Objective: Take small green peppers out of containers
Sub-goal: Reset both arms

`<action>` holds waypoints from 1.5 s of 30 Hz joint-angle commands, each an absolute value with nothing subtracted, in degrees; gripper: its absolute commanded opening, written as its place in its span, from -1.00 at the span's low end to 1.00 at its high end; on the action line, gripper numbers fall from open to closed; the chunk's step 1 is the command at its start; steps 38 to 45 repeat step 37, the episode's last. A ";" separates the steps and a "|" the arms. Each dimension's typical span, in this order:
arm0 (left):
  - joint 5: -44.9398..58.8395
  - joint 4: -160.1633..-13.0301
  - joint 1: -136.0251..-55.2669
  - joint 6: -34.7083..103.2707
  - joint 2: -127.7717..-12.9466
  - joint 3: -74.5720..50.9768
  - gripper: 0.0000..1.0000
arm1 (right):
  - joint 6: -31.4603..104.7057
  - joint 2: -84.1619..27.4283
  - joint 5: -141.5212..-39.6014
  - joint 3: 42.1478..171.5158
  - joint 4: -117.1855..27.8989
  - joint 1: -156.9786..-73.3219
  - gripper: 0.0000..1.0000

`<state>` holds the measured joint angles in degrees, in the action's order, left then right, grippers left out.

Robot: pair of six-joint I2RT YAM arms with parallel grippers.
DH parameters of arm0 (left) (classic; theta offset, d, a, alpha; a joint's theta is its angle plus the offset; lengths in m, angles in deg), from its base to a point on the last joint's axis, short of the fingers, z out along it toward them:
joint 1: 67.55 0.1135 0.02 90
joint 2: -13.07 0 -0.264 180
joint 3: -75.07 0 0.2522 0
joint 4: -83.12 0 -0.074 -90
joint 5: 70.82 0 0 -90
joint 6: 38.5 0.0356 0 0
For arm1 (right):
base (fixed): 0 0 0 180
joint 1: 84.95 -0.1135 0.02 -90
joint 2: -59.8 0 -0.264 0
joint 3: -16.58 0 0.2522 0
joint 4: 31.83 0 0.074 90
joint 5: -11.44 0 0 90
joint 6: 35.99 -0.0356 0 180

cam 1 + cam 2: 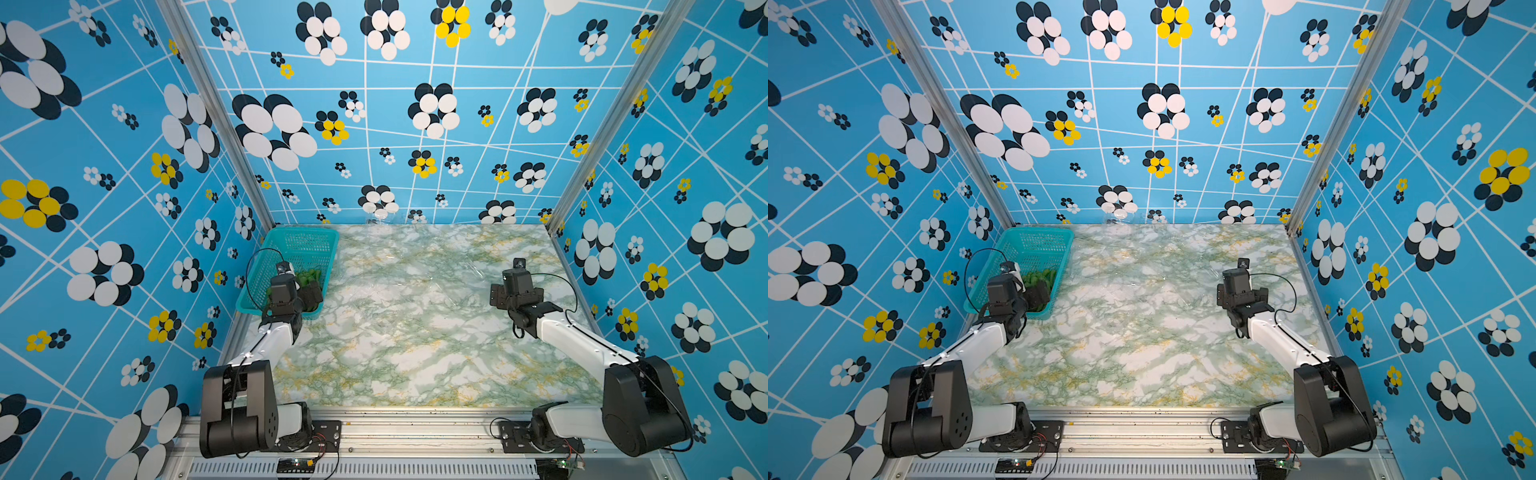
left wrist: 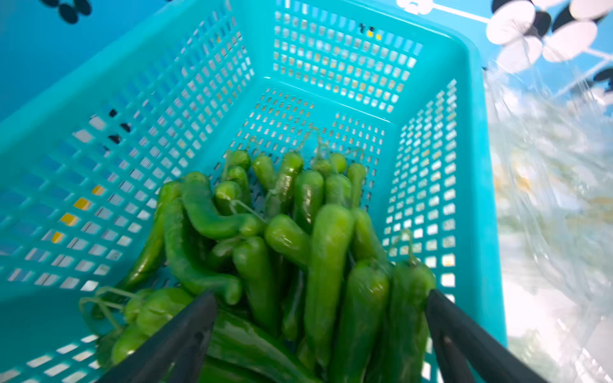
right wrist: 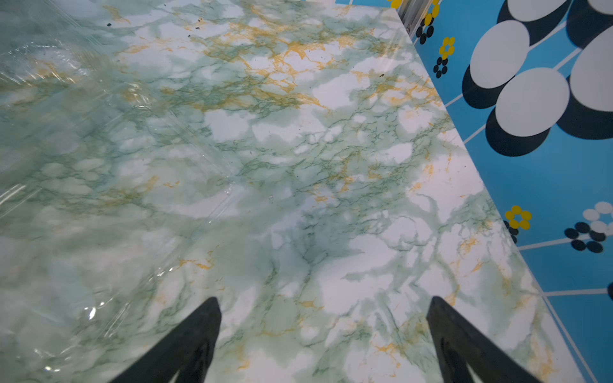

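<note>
While peppers (image 2: 298, 248) lie in basket (image 2: 132, 99), left fingers (image 2: 185, 335) spread wide.

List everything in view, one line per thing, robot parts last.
peppers: many, green, heaped in the basket's near end
basket: one, teal, table's far left corner
containers: count unclear, clear plastic, on the table beside the basket, toward the middle
table: one, green-and-white marble, under everything
walls: three, blue with flower print, around the table
left arm: one, white and black, jaws open over the peppers
right arm: one, white and black, jaws open over bare table
</note>
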<state>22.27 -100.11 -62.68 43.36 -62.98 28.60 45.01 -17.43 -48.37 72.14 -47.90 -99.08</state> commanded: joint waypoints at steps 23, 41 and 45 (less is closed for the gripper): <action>32.67 -142.17 -72.29 51.74 -76.42 41.89 0.99 | 51.89 -27.36 -54.14 51.65 5.61 -92.07 0.98; 32.93 -140.79 -72.25 51.55 -76.31 41.23 0.99 | 53.37 -27.06 -64.96 53.23 1.83 -88.24 0.98; 32.93 -140.79 -72.25 51.55 -76.31 41.23 0.99 | 53.37 -27.06 -64.96 53.23 1.83 -88.24 0.98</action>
